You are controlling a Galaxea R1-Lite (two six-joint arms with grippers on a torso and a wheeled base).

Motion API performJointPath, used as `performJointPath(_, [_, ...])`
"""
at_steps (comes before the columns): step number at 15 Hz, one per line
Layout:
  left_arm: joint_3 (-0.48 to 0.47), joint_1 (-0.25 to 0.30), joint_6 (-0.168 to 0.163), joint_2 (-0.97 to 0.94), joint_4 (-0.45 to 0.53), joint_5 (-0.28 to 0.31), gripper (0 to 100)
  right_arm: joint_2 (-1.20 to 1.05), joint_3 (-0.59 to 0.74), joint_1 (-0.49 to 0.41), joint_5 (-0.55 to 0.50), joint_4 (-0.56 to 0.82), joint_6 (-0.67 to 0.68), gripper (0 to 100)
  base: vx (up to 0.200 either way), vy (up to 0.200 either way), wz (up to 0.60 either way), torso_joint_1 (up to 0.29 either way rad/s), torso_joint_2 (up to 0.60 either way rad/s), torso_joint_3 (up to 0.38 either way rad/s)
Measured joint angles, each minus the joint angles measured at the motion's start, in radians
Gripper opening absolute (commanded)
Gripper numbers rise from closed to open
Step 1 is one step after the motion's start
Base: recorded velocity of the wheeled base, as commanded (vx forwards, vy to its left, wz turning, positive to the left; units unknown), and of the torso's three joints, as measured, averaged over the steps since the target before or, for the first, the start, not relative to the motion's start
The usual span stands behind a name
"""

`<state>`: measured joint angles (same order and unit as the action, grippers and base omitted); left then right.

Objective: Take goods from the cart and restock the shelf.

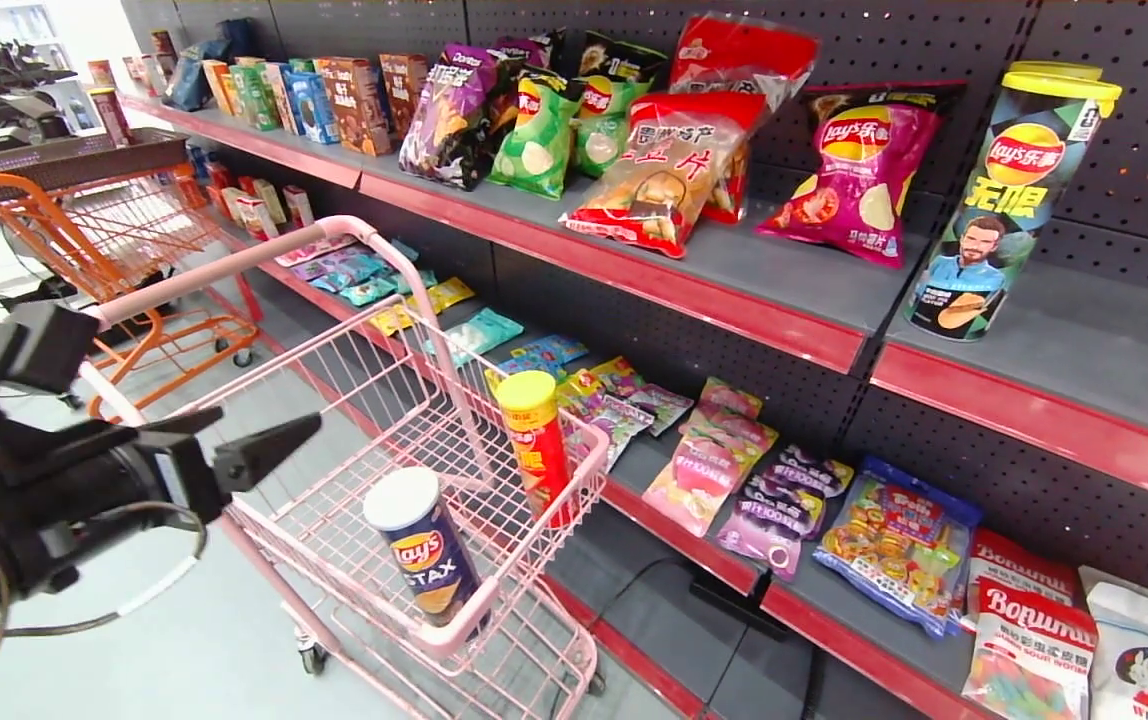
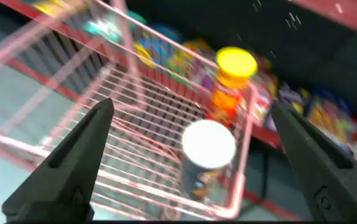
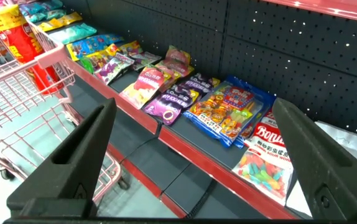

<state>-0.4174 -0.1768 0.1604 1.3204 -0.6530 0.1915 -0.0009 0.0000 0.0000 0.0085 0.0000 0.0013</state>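
Both grippers are spread wide, and nothing is held by either. Nearest, the left gripper (image 1: 269, 418) is seen at the handle side of the pink cart (image 1: 386, 398), level with its rim; in the left wrist view the left gripper (image 2: 192, 106) is aimed into the basket, with both cans framed between its fingers. The right gripper (image 3: 194, 104) is directed at the lower shelf (image 3: 185, 155), with a corner of the cart at one side of its view.

Two cans are stood upright in the cart's far end. The blue can (image 1: 426, 552), capped with a white lid, is set against the end wall at the corner farther from the shelving. The red can (image 1: 537, 445), capped in yellow, is placed just beyond it in the corner nearest the shelving. Both are enclosed by the cart's wire walls, and the pink handle (image 1: 264, 252) is arched across the side nearest the left gripper.

Past the cart, the lower shelf is covered with flat candy bags (image 1: 709, 465). Above it, the upper shelf (image 1: 634, 270) is stocked with chip bags (image 1: 859, 165), snack boxes (image 1: 354, 100) and two tall cans (image 1: 1009, 200) stood one behind the other, with bare shelf around them. Farthest off, an orange cart (image 1: 104, 225) is parked along the same aisle.
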Motion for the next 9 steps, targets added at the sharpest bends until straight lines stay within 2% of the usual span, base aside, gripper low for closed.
performJointPath(1, [0.01,-0.042,0.0,0.048,-0.005,0.003,100,0.0,0.0,0.0,0.0,0.0,0.0,100,0.0,0.0,0.0,0.0,0.0,0.0])
performJointPath(3, [0.028,-0.089,0.0,0.139,-0.051,0.004,100,0.0,0.0,0.0,0.0,0.0,0.0,100,0.0,0.0,0.0,0.0,0.0,0.0])
performJointPath(6, [0.081,-0.11,-0.001,0.264,-0.207,0.001,100,0.0,0.0,0.0,0.0,0.0,0.0,100,0.0,0.0,0.0,0.0,0.0,0.0])
performJointPath(9, [0.131,-0.116,-0.001,0.357,-0.319,0.0,100,0.0,0.0,0.0,0.0,0.0,-0.001,100,0.0,0.0,0.0,0.0,0.0,0.0])
